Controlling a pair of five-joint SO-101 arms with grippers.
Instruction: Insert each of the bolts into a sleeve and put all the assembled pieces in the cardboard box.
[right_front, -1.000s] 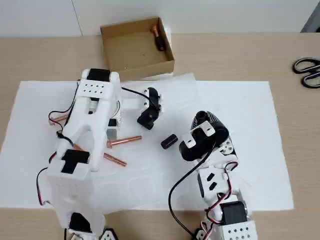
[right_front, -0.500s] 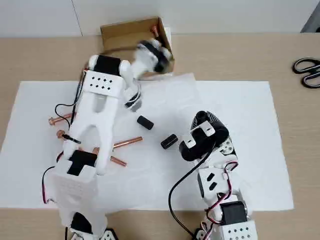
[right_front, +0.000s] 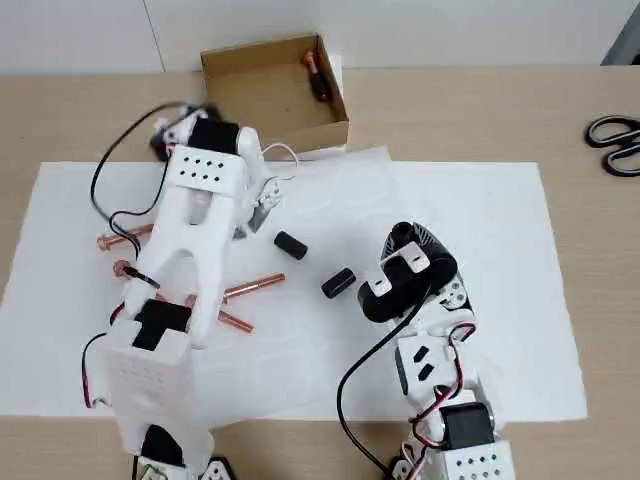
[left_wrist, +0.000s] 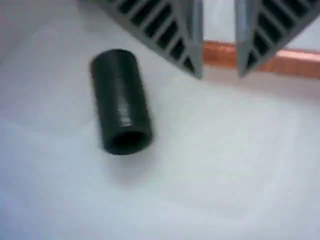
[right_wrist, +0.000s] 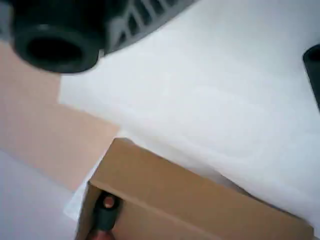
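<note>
L jaws narrow, nothing btwn them, tips just beside a loose sleeve (left_wrist: 122, 100); one bolt (left_wrist: 280, 61) lies across just past the tips. R jaws gripping a 2nd sleeve (right_wrist: 54, 44), farther from the cardboard box (right_front: 262, 100) than L. 3rd sleeve (right_front: 339, 282) lies btwn the arms on white paper (right_front: 480, 200). Box sits at the back of the wooden bench (right_front: 450, 110), one assembled piece (right_front: 317, 78) inside. Pair of scissors (right_front: 615, 145) well off to box's R.
</note>
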